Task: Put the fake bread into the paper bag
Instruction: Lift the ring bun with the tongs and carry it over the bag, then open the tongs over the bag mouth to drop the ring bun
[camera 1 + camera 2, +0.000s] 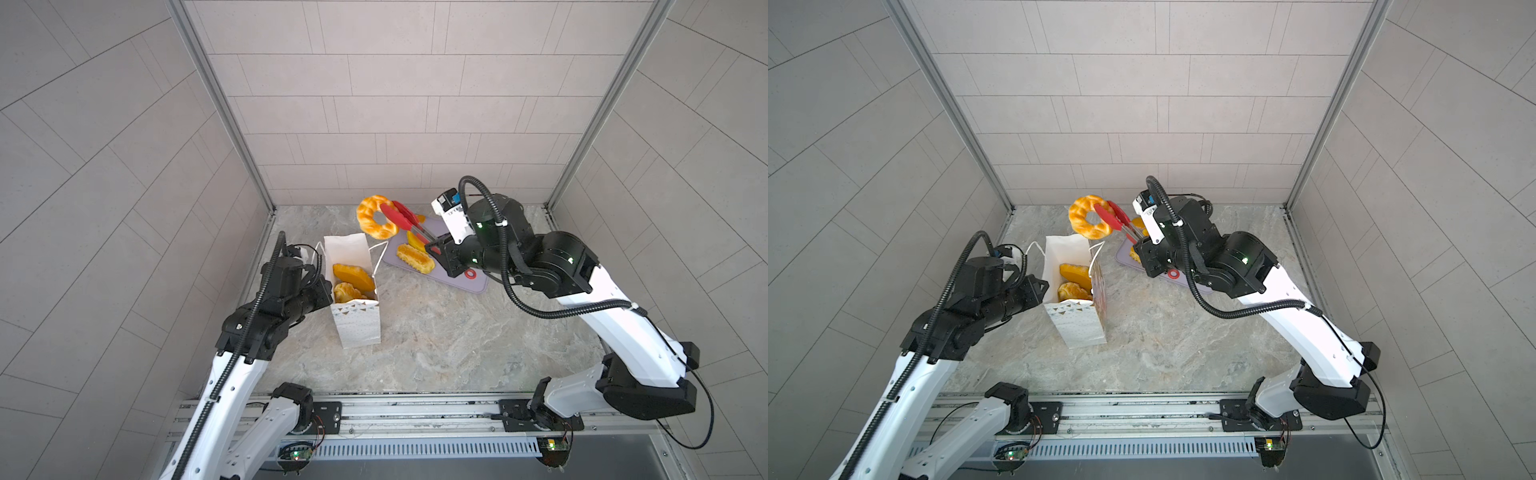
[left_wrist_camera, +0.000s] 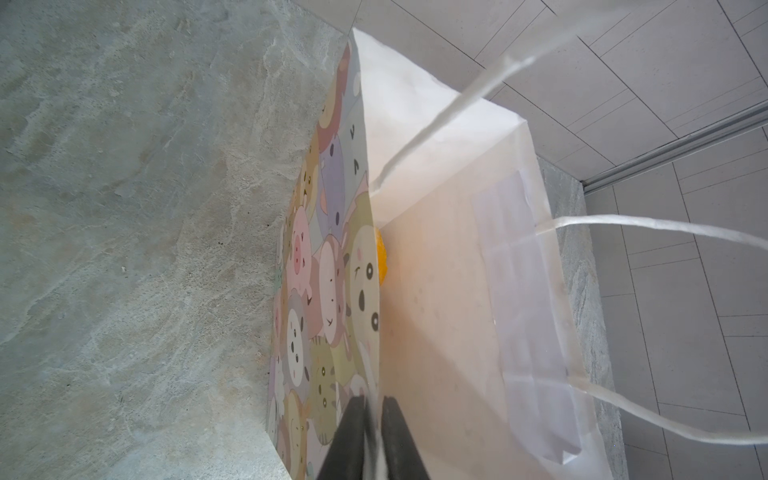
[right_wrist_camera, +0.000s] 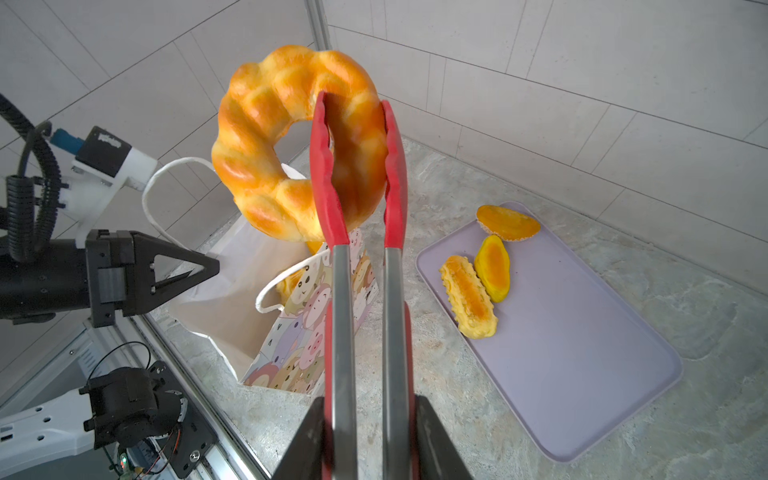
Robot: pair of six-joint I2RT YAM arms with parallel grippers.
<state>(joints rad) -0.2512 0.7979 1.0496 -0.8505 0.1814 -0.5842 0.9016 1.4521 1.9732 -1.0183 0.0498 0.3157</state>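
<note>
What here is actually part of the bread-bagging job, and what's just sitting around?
Part of the job: ring-shaped bread, gripped by red-tipped tongs in the right gripper; paper bag, its wall pinched by the left gripper; ridged pastry, oval pastry, half-round pastry; bread already in the bag.
Just there: lilac tray; marble-look tabletop.

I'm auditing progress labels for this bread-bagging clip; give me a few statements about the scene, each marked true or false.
1. The right gripper holds the tongs, which clamp the ring bread. True.
2. The ring bread lies inside the paper bag. False: it hangs in the tongs, outside the bag.
3. The left gripper pinches the paper bag's wall. True.
4. The lilac tray is bare. False: three breads lie on it.
</note>
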